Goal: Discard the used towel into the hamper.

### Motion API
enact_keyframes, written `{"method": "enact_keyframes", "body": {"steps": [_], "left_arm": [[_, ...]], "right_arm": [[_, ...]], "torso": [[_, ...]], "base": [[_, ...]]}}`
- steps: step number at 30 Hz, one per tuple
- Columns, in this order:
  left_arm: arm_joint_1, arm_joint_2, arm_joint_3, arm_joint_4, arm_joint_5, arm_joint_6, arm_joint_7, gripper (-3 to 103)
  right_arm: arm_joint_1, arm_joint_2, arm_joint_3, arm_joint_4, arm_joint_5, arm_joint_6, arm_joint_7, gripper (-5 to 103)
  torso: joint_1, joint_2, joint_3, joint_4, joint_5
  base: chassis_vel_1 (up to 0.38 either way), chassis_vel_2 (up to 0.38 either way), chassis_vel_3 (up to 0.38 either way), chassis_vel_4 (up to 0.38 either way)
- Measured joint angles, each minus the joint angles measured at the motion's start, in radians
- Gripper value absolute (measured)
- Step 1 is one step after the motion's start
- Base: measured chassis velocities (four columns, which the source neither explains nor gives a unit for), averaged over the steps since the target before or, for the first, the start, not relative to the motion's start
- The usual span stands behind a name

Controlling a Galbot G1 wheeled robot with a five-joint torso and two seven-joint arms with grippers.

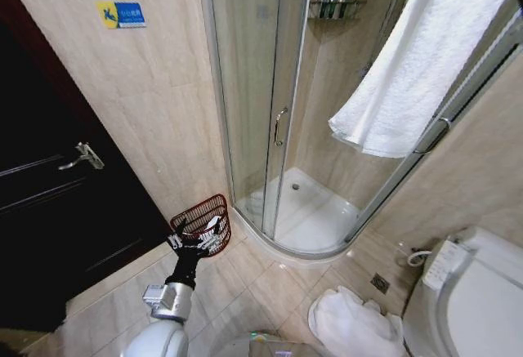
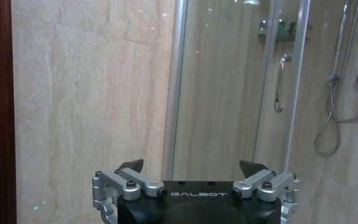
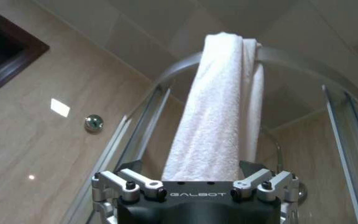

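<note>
Nearest the head camera, the robot's left arm is reaching forward, its left gripper [image 1: 193, 247] hanging over the hamper [image 1: 202, 217] at about eight o'clock, on the floor between a dark door [image 1: 49, 202] and the shower enclosure [image 1: 270, 128]. From its own wrist, that left gripper [image 2: 192, 166] is showing its fingers spread and holding nothing. The right gripper [image 3: 191, 166] is pointing up at a white towel [image 3: 213, 116] draped over the enclosure's top rail; its fingers are not gripping the cloth. The towel [image 1: 425, 55] is hanging at two o'clock. It is looking soft, limp and light, probably best pinched at a bunched fold. The head view alone is showing a second white towel [image 1: 351, 324] lying crumpled on the tiles at five o'clock.
</note>
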Motion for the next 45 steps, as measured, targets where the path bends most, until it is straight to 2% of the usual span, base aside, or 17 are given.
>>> {"method": "enact_keyframes", "body": {"steps": [2,6,9,11,19,29,37,45], "left_arm": [[0.000,0.000,0.000,0.000,0.000,0.000,0.000,100],[0.000,0.000,0.000,0.000,0.000,0.000,0.000,100],[0.000,0.000,0.000,0.000,0.000,0.000,0.000,100],[0.000,0.000,0.000,0.000,0.000,0.000,0.000,100],[0.000,0.000,0.000,0.000,0.000,0.000,0.000,100],[0.000,0.000,0.000,0.000,0.000,0.000,0.000,100],[0.000,0.000,0.000,0.000,0.000,0.000,0.000,100],[0.000,0.000,0.000,0.000,0.000,0.000,0.000,100]], "right_arm": [[0.129,-0.035,-0.071,-0.056,0.030,-0.017,0.021,100],[0.231,-0.087,-0.099,-0.112,0.067,-0.033,0.023,100],[0.255,-0.121,-0.096,-0.137,0.096,-0.036,0.020,100],[0.268,-0.152,-0.089,-0.149,0.155,-0.043,0.016,100],[0.312,-0.206,-0.089,-0.166,0.292,-0.057,0.000,100],[0.334,-0.278,-0.084,-0.208,0.318,-0.057,-0.036,100],[0.378,-0.407,-0.083,-0.293,0.390,-0.057,-0.054,100],[0.380,-0.411,-0.081,-0.304,0.387,-0.063,-0.054,100]], "torso": [[0.000,0.000,0.000,0.0002,0.0000],[0.000,0.000,0.000,0.0001,-0.0002],[0.000,0.000,0.000,-0.0002,-0.0002],[0.000,0.000,0.000,-0.0002,0.0002],[0.000,0.000,0.000,0.0000,-0.0002],[0.000,0.000,0.000,0.0000,-0.0001],[0.000,0.000,0.000,-0.0002,-0.0004],[0.000,0.000,0.000,0.0000,0.0002]], "base": [[0.000,0.000,0.000,0.000],[0.000,0.000,0.000,0.000],[0.000,0.000,0.000,0.000],[0.000,0.000,0.000,0.000],[0.000,0.000,0.000,0.000],[0.000,0.000,0.000,0.000],[0.000,0.000,0.000,0.000],[0.000,0.000,0.000,0.000]]}}
